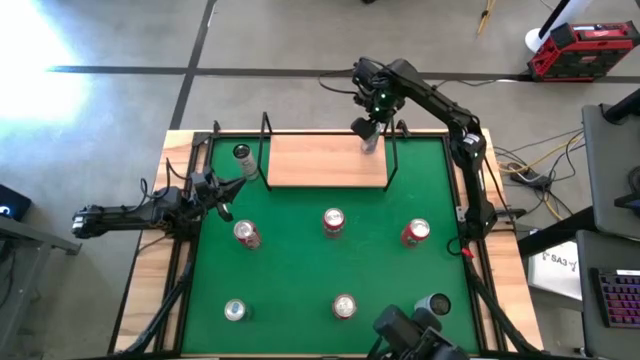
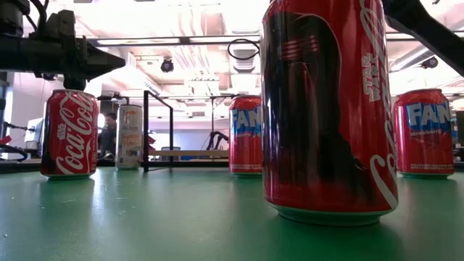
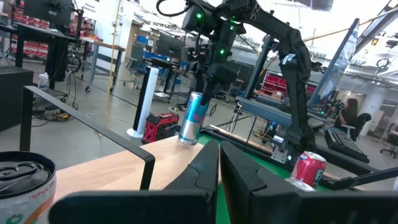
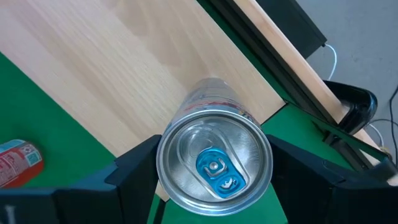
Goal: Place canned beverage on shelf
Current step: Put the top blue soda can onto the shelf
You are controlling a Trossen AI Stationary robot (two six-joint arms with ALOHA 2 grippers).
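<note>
The shelf (image 1: 325,162) is a light wood board with thin black uprights at the far end of the green mat (image 1: 300,270). My right gripper (image 1: 367,128) grips a slim silver and blue can (image 3: 192,118) over the shelf's far right corner. In the left wrist view the can is tilted, its base (image 3: 186,140) at the board's far edge; whether it touches, I cannot tell. My left gripper (image 3: 219,163) is shut and empty at the mat's left edge (image 1: 226,192), near the shelf's left end. My right gripper pinches the slim can just under its top rim (image 4: 163,163) between its two fingers (image 4: 134,171), one on each side. The fingers come from above, pointing down. The can hangs tilted below them, its lid (image 4: 214,163) up and its base toward the board.
Several cans stand on the mat: red ones (image 1: 246,233), (image 1: 333,221), (image 1: 416,232), two nearer (image 1: 235,311), (image 1: 344,306), one near the right corner (image 1: 437,303), and one beside the shelf's left end (image 1: 241,153). Black uprights (image 1: 267,130) rise at the shelf's ends.
</note>
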